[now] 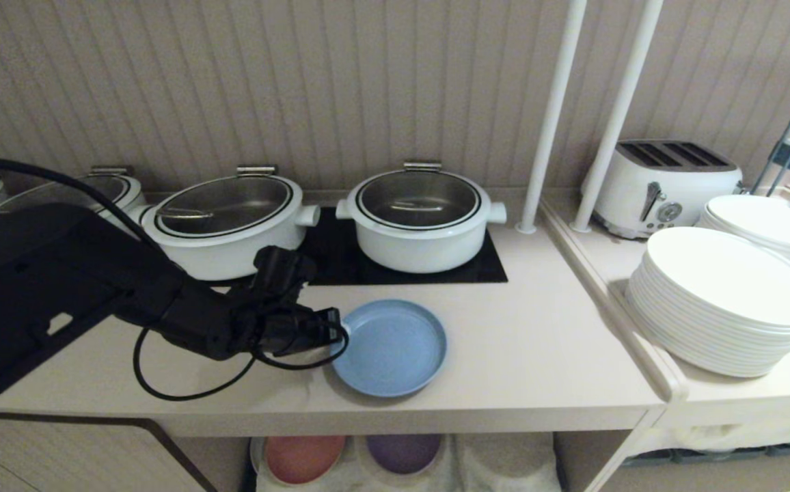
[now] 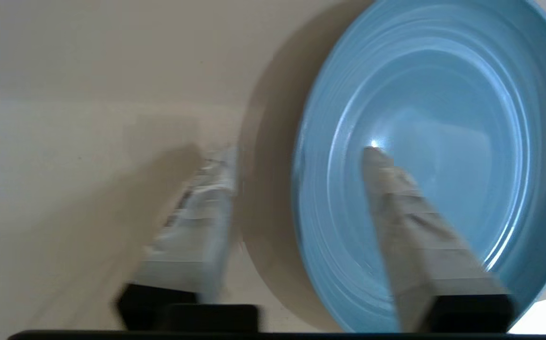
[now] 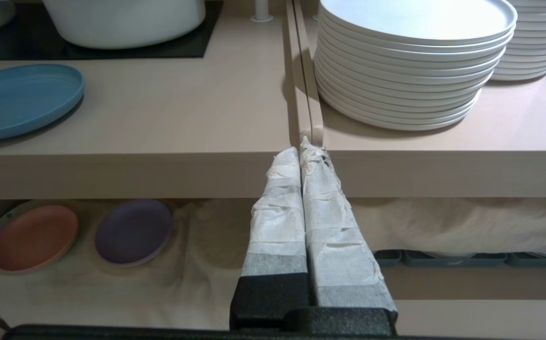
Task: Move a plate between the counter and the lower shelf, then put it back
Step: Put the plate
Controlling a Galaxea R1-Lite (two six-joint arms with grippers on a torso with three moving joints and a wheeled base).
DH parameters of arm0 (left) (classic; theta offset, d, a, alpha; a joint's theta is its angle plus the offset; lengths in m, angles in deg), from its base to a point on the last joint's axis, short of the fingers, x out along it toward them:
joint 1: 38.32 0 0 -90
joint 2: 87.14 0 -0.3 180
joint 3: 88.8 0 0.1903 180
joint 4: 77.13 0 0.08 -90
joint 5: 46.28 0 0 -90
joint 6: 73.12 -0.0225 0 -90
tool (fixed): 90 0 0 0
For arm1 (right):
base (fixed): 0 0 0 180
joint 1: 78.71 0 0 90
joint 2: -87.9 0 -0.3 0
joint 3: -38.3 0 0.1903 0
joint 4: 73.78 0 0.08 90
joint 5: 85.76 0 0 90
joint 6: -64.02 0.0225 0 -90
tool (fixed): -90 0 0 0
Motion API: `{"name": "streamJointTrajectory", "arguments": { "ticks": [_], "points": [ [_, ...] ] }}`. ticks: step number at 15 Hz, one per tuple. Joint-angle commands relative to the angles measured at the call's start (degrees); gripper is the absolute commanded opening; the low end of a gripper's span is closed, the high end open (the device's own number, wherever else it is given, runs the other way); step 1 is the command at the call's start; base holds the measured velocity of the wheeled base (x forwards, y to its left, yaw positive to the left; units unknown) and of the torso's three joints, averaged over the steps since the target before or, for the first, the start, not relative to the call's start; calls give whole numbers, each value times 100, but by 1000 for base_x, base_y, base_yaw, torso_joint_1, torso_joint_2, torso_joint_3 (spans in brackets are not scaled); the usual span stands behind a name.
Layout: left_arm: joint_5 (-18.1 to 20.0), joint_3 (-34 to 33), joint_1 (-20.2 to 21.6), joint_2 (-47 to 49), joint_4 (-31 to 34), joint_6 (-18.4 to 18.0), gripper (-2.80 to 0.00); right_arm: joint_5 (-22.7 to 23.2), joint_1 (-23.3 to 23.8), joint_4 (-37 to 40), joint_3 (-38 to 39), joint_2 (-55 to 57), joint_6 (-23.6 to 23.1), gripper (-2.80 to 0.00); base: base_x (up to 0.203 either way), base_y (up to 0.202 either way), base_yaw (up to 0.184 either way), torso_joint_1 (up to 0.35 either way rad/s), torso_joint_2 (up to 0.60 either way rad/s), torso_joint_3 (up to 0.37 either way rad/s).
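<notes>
Light-blue plate: small round matte light-blue plate with a low raised rim, lying flat on the long smooth beige counter, just in front of the black hob panel.
Left gripper: left gripper at the plate's near-left rim, fingers parted; one taped finger reaches over the plate's inside, the other sits outside the rim over bare counter. Released, nothing clamped.
Right gripper: right gripper parked low before the counter's front edge, taped fingers pressed together, empty.
Lower shelf: beige cubby with wrinkled white cloth, holding a pink plate and a purple plate.
Step in hand: judged the rim grasp or release on the counter; which one cannot be told.
Next move: if taking, pinch the rim squarely, lift clear, then carry down to a free spot on the cloth.
</notes>
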Motion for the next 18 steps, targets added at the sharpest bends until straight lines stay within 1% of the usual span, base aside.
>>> {"name": "streamJointTrajectory", "arguments": {
  "ticks": [1,6,8,10,13,18],
  "points": [
    [-17,-9,8,-63,-15,16,0,-4,0,-1,0,0,-2,-280,0,0,0,0,0,0],
    [-49,-40,9,-382,-15,9,0,4,0,-1,0,0,6,-280,0,0,0,0,0,0],
    [-164,-54,1,-506,1,7,0,4,0,-1,0,0,6,-280,0,0,0,0,0,0],
    [-193,-93,-10,-661,17,5,0,-4,0,-1,0,0,6,-280,0,0,0,0,0,0],
    [-194,-322,-18,-941,5,-16,0,1,0,-1,0,0,6,-280,0,0,0,0,0,0],
    [-203,-883,-18,-1573,-15,-23,0,4,0,-1,0,0,5,-280,0,0,0,0,0,0]
  ]
}}
